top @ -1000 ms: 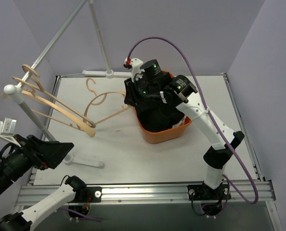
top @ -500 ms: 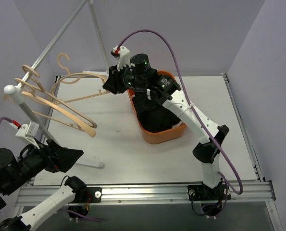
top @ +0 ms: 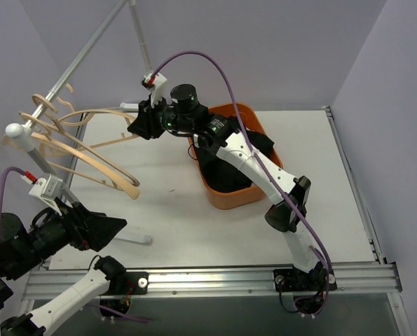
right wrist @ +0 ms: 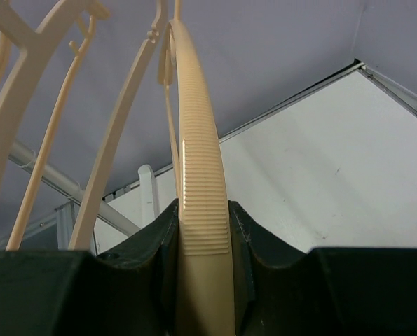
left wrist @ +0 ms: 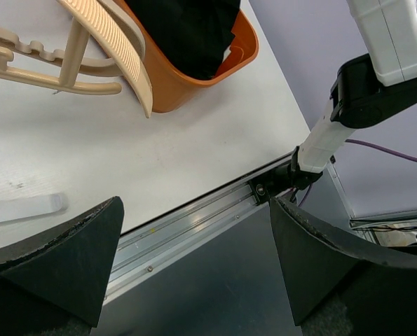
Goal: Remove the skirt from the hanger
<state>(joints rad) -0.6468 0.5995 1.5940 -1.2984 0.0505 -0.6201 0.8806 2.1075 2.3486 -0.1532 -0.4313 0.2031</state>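
White desk: the black skirt (top: 224,175) lies in the orange plastic basket (top: 237,200) near the far edge. The right gripper (right wrist: 202,234) clamps the ribbed beige hanger (right wrist: 201,168); the left gripper (left wrist: 197,266) gapes empty. Seat the hook over the silver rail (top: 62,79) before releasing.

Light: bright, even, from overhead.
Shadows: soft and faint on the table (top: 194,224).
Focus: top view sharp; wrist views soft and dark along their bottom edges.

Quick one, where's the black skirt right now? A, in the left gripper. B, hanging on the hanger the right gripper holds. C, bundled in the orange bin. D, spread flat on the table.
C: the black skirt lies bundled inside the orange bin, and the hanger in the right gripper is bare.
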